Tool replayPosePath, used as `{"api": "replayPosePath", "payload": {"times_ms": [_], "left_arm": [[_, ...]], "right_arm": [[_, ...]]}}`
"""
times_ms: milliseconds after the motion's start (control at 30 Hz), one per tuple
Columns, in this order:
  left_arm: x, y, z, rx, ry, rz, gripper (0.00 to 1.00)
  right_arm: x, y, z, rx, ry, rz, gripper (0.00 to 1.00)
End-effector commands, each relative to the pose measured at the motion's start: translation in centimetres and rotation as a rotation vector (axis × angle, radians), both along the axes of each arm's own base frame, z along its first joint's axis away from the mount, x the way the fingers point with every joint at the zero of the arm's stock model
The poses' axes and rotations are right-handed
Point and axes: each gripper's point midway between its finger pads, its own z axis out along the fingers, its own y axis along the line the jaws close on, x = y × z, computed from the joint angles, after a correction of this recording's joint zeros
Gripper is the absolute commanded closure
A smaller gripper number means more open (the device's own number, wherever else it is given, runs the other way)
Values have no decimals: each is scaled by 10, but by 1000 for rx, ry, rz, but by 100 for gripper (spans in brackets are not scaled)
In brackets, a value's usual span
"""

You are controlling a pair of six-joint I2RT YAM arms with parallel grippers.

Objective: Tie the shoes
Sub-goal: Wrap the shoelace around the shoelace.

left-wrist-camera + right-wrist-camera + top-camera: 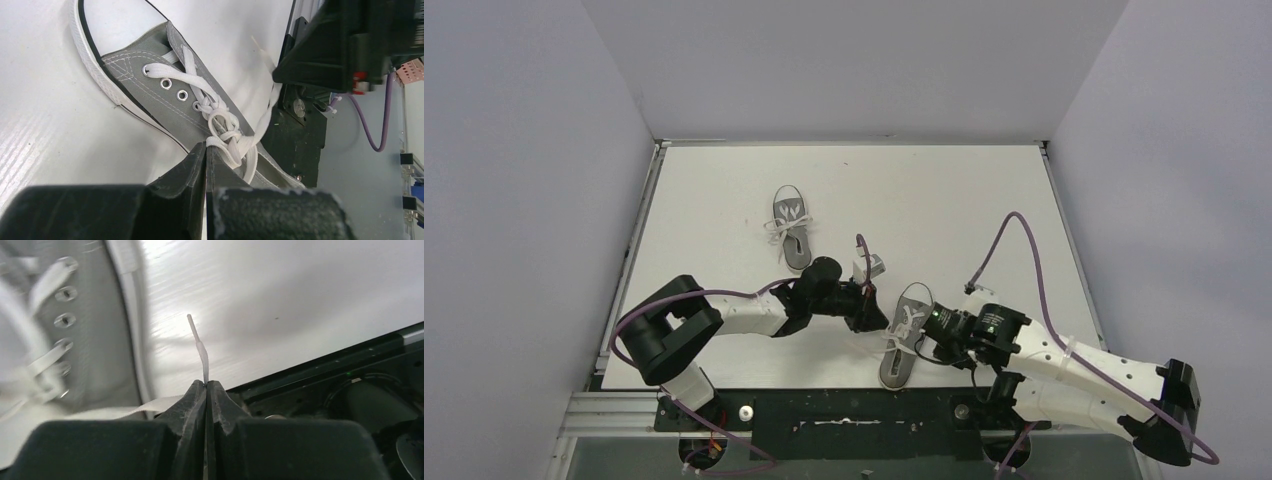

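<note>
Two grey shoes are seen on the white bench (724,200). The far shoe (792,228) is set near the middle of the bench, its near end close beside the left arm. The near shoe (907,335) is placed close to the bench's front edge, between the two grippers, with its toe turned toward the far side.

The left gripper (206,146) is held at the left side of the near shoe. Its fingers are pressed together, and a strand of the white lace (160,70) appears to be pinched at their tips, just beside the knot (227,137) that sits past the last of the metal eyelets (165,84). A loose length of lace is draped from the knot over the shoe's side.

The right gripper (206,384) is held at the right side of the same shoe. Its fingers are clamped on the lace near its end, and the stiff lace tip (192,327) is left sticking out beyond the fingertips, above the bench. A flat stretch of lace is seen running from the fingers back to the shoe.
</note>
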Motion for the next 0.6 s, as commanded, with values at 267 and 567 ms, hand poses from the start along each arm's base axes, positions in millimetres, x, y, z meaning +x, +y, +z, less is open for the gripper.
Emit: {"api": "replayPosePath", "payload": {"times_ms": [267, 567], "left_arm": [[-7, -8, 26, -93, -18, -56, 100], [-8, -4, 34, -116, 4, -77, 100]], "right_arm": [[15, 78, 38, 255, -78, 622, 43], [39, 112, 36, 319, -217, 825, 37]]}}
